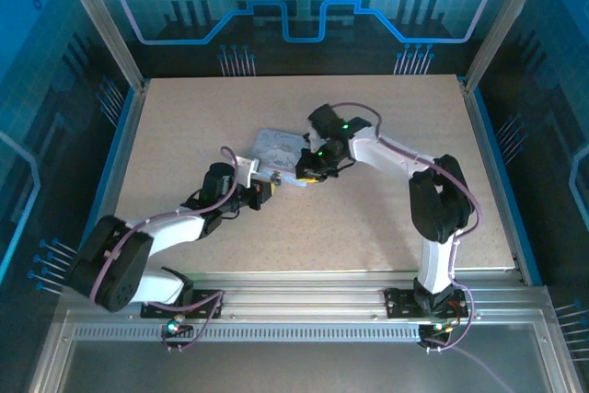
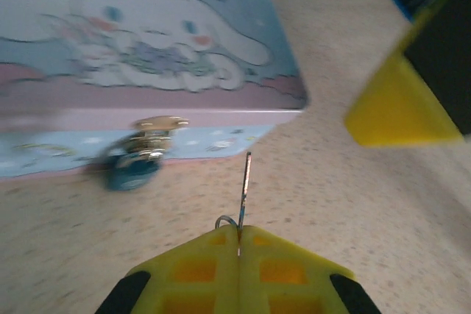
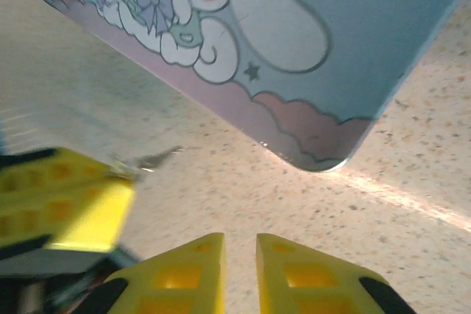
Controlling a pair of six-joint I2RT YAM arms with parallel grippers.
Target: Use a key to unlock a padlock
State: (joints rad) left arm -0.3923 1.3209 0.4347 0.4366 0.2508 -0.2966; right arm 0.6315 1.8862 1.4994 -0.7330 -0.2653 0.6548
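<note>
From above, both arms meet at the cartoon tin point(image 1: 276, 146) in the middle of the counter point(image 1: 184, 117), every edge well apart.

Left wrist view: the left hand point(image 2: 238, 232) is clamped on the key point(image 2: 245, 182). The padlock point(image 2: 132, 170) hangs at the tin's clasp, left of the key tip. Aligning, I judge; next the key must shift left.

Right wrist view: the right hand point(image 3: 239, 255), slightly parted, holds nothing.

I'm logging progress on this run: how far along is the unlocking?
Done: the left gripper pinches the key, tip pointing ahead. In hand: lining up; the key is apart from the padlock, which hangs on the clasp of the tin. Left: insert, turn, open it. The right gripper hovers empty by the tin's corner.
</note>
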